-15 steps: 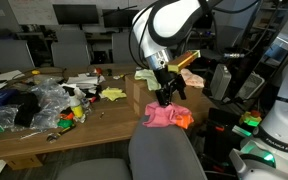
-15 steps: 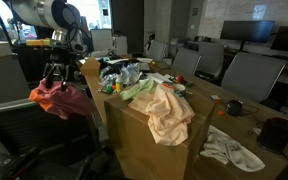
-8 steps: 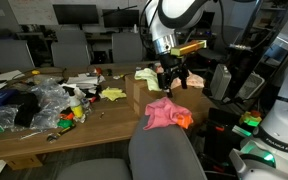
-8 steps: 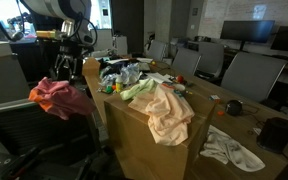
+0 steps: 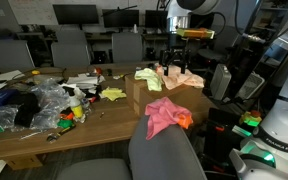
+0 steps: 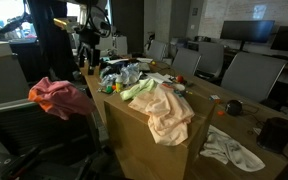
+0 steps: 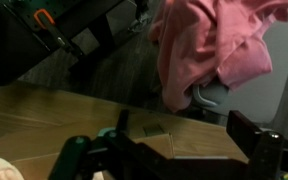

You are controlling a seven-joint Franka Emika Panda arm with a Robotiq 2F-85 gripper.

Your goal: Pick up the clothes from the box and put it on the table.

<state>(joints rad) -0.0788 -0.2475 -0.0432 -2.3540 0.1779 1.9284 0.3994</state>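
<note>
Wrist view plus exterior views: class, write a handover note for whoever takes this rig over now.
Gripper: open, empty, raised near the box.
Pink cloth: out of the box, draped over a chair back beside the table, apparently not on the tabletop.
Peach cloth and green cloth hang over the box rim.
Left: move those onto the table, probably the pink one too.

We see a grey chair back at six o'clock in an exterior view, a heap of clear plastic bags at nine, and a dark monitor at eleven above an office chair. In an exterior view a wide screen sits at two o'clock.
</note>
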